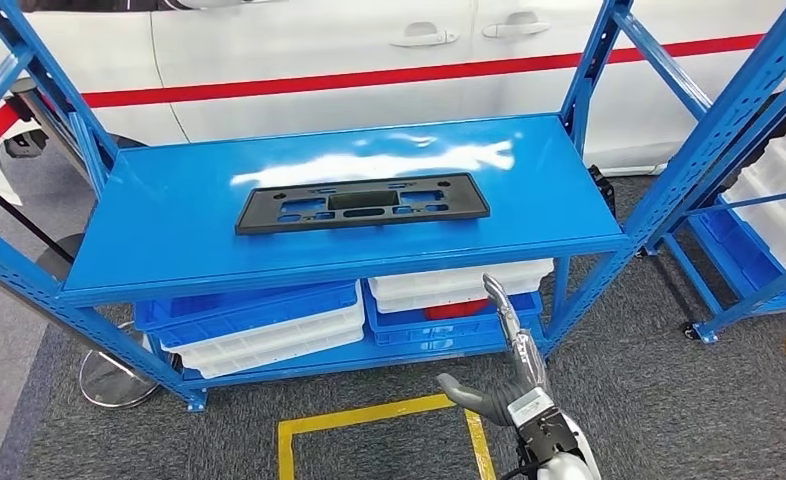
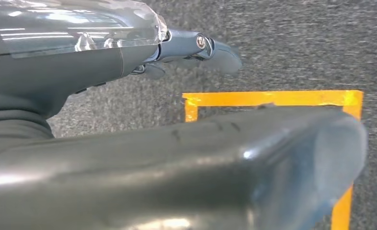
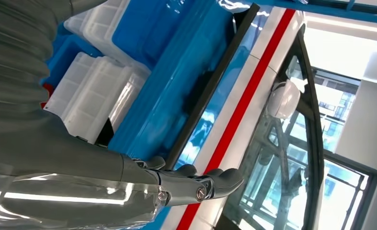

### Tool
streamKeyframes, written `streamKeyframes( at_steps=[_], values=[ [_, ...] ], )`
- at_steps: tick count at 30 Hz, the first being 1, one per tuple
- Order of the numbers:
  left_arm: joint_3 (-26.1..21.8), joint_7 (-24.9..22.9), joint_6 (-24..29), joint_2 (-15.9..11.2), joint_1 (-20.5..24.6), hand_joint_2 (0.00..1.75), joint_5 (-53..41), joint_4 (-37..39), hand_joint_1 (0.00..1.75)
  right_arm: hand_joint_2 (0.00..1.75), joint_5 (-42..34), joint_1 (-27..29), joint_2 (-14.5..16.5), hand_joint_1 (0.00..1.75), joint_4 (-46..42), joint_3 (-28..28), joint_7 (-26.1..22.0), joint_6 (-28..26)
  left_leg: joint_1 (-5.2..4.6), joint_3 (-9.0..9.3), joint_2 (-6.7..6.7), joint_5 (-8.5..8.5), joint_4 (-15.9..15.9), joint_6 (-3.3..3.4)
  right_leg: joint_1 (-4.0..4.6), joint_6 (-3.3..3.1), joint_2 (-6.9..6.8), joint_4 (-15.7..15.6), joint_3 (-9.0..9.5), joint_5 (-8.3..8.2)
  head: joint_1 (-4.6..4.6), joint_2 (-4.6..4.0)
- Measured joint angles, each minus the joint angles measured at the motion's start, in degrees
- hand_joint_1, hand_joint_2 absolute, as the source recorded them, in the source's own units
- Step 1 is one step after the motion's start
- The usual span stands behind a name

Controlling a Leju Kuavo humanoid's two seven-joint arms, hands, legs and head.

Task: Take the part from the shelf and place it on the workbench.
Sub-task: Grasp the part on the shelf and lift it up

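Right hand (image 1: 509, 385) fingers spread, holding nothing | black part (image 1: 362, 202) flat on blue shelf (image 1: 169, 250) | no legible writing

Black rectangular plate-frame part (image 1: 362, 203), cut-outs along its length, lies flat, long side across, mid-top of the blue shelf (image 1: 169, 240); untouched.
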State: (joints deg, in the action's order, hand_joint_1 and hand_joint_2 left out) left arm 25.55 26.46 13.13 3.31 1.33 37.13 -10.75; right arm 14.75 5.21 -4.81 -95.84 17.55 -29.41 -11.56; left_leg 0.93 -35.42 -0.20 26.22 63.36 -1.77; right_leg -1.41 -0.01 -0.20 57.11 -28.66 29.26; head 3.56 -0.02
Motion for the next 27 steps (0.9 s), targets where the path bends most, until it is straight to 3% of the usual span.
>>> streamKeyframes(
  at_steps=[2,4,6,8,10,11,12,13,14,16,17,18,20,22,26,27],
  values=[
    [0.0,-0.3,0.0,0.0,0.1,0.0,-0.1,0.0,0.0,1.75,0.2,-0.3,0.0,0.0,0.2,0.1,0.2,0.0,-0.17,2.4,0.07,-0.53,-4.6,0.85,0.05,0.89,0.01,-0.1,0.63,0.66,-0.01,0.0],
    [0.0,-0.6,0.1,0.0,0.2,0.0,-0.2,0.0,0.0,1.75,0.4,-0.5,0.0,0.0,0.3,0.2,0.6,-0.1,-0.31,2.93,-0.05,0.35,-5.0,2.21,0.1,1.66,0.06,0.0,1.04,0.7,-0.01,0.0],
    [0.0,-0.9,0.1,0.0,0.1,0.0,-0.4,0.0,0.0,1.75,0.4,-0.7,0.0,0.0,0.5,0.2,0.8,-0.3,-0.29,3.96,-0.15,0.89,-5.5,3.15,-0.01,2.14,0.04,2.2,0.51,0.68,-0.02,0.0],
    [0.0,-1.2,0.2,0.0,0.2,0.0,-0.7,0.0,0.0,1.75,0.4,-1.1,0.0,0.0,0.6,0.3,1.1,-0.7,-0.35,5.26,-0.16,1.58,-5.9,3.85,0.01,2.27,0.03,8.3,-3.26,1.69,-0.04,0.0],
    [0.1,-1.6,0.2,0.0,0.4,0.0,-0.9,0.0,0.0,1.75,0.3,-1.3,-0.1,0.0,1.0,0.3,1.4,-1.1,-0.55,6.34,-0.23,2.57,-5.9,4.19,0.21,2.19,0.07,15.2,-9.04,4.01,-0.04,0.0],
    [0.2,-1.7,0.2,0.0,0.3,0.0,-1.0,0.0,0.0,1.75,0.3,-1.3,-0.1,0.0,1.1,0.3,1.6,-1.2,-0.68,7.06,-0.31,3.17,-5.9,4.26,0.35,2.05,0.08,17.0,-11.34,4.97,-0.04,0.0],
    [0.2,-1.9,0.2,0.0,0.3,0.0,-1.0,0.0,0.0,1.75,0.2,-1.3,-0.1,0.0,1.3,0.3,1.7,-1.4,-0.84,7.96,-0.38,3.77,-5.9,4.28,0.52,1.77,0.1,17.0,-12.76,5.26,-0.04,0.0],
    [0.2,-2.0,0.3,0.0,0.3,0.0,-1.1,0.0,0.0,1.75,0.2,-1.3,-0.1,0.0,1.5,0.3,1.8,-1.6,-1.02,8.99,-0.45,4.42,-5.9,4.28,0.78,1.32,0.11,15.3,-13.32,4.38,-0.04,0.0],
    [0.2,-2.1,0.4,0.0,0.3,0.0,-1.1,0.0,0.0,1.75,0.1,-1.3,-0.1,0.0,1.7,0.4,1.8,-1.8,-1.19,9.96,-0.49,5.1,-5.9,4.27,1.12,0.64,0.15,12.2,-13.19,2.03,-0.04,0.0],
    [0.3,-2.3,0.8,0.1,0.5,0.0,-1.1,0.1,0.0,1.75,-0.1,-1.4,-0.1,0.0,1.9,0.4,2.0,-2.3,-1.53,11.54,-0.68,6.55,-5.9,4.08,1.99,-0.97,0.51,5.8,-12.57,-5.24,-0.06,0.0],
    [0.3,-2.4,1.0,0.2,0.6,0.0,-1.1,0.1,0.0,1.75,-0.2,-1.4,-0.1,0.0,2.1,0.4,2.1,-2.4,-1.63,12.06,-0.78,7.29,-6.1,3.88,2.31,-1.44,0.67,4.0,-12.31,-7.82,-0.06,0.0],
    [0.3,-2.5,1.2,0.3,0.7,0.0,-1.1,0.1,0.0,1.75,-0.3,-1.6,-0.1,0.0,2.2,0.5,2.3,-2.6,-1.71,12.56,-0.85,7.62,-6.0,3.61,2.49,-1.71,0.83,3.1,-12.07,-9.09,-0.07,0.0],
    [0.3,-2.7,1.3,0.3,1.1,0.0,-1.2,0.1,0.0,1.75,-0.3,-2.0,-0.1,0.0,2.3,0.6,2.5,-2.9,-1.75,13.1,-0.78,7.43,-5.5,3.02,2.32,-1.79,0.81,2.6,-11.03,-8.57,-0.06,0.0],
    [0.4,-2.7,1.2,0.2,1.3,0.0,-1.4,0.1,0.0,1.75,-0.3,-2.6,0.0,0.0,2.3,0.7,2.6,-3.1,-1.73,12.19,-0.59,7.59,-2.7,2.38,1.88,-2.1,0.75,1.6,-9.81,-8.36,-0.06,0.0],
    [1.1,-2.4,0.9,0.1,1.7,0.0,-2.0,0.1,0.0,1.75,-0.3,-3.3,0.3,0.0,2.4,0.8,2.9,-3.1,-0.93,4.97,-0.36,13.39,7.9,0.96,1.49,-2.29,0.68,0.9,-9.03,-7.55,-0.05,0.0],
    [1.2,-2.3,0.9,0.1,1.7,0.0,-2.1,0.1,0.0,1.75,-0.3,-3.3,0.3,0.0,2.5,0.8,2.9,-3.1,-0.73,3.84,-0.32,13.34,8.5,0.75,1.48,-2.24,0.69,1.0,-8.91,-7.31,-0.05,0.0]
  ],
)
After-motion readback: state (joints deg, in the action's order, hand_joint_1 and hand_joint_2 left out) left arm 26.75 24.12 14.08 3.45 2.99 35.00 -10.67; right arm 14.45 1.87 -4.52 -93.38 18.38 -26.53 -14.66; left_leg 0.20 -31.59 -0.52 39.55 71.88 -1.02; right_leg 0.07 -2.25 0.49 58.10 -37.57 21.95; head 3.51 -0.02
